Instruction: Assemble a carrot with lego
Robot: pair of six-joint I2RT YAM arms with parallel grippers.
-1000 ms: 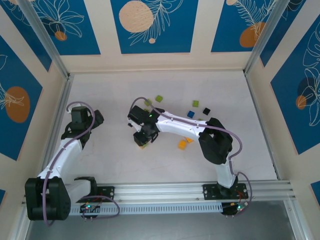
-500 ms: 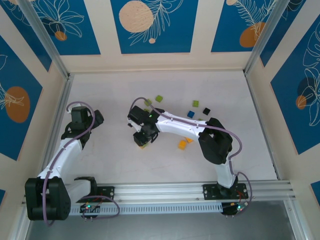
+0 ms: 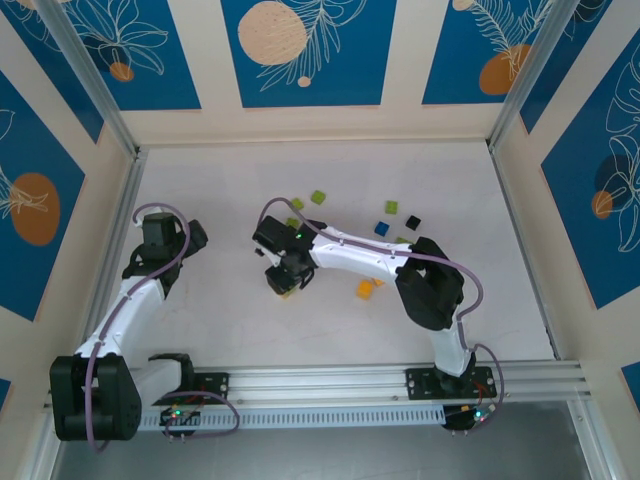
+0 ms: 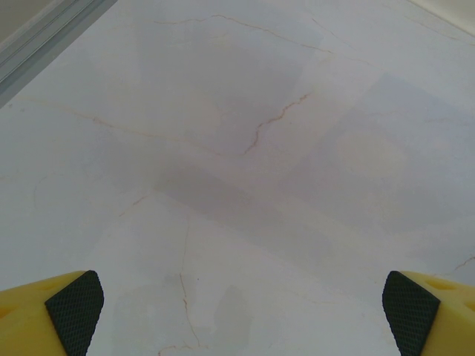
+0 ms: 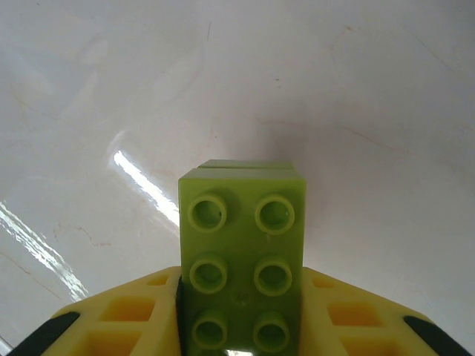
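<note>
Green brick (image 5: 241, 252) clamped in the right gripper (image 5: 241, 330).
The right arm is bent and stretched left to the middle of the table (image 3: 220, 190), gripper pointed down. The left gripper (image 4: 241, 308) is spread wide apart at the left side. Loose bricks (image 3: 366, 289) are scattered nearby.

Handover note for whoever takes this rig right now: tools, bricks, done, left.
Left tool: open, holding nothing, over the table.
Right tool: shut on a lime green brick, mid-table.
Loose, far side: two lime bricks, green brick, black brick, blue brick. Orange bricks lie beside the right arm.
Done: no finished carrot in sight.
Left: probably the whole build, orange body with green on top.
</note>
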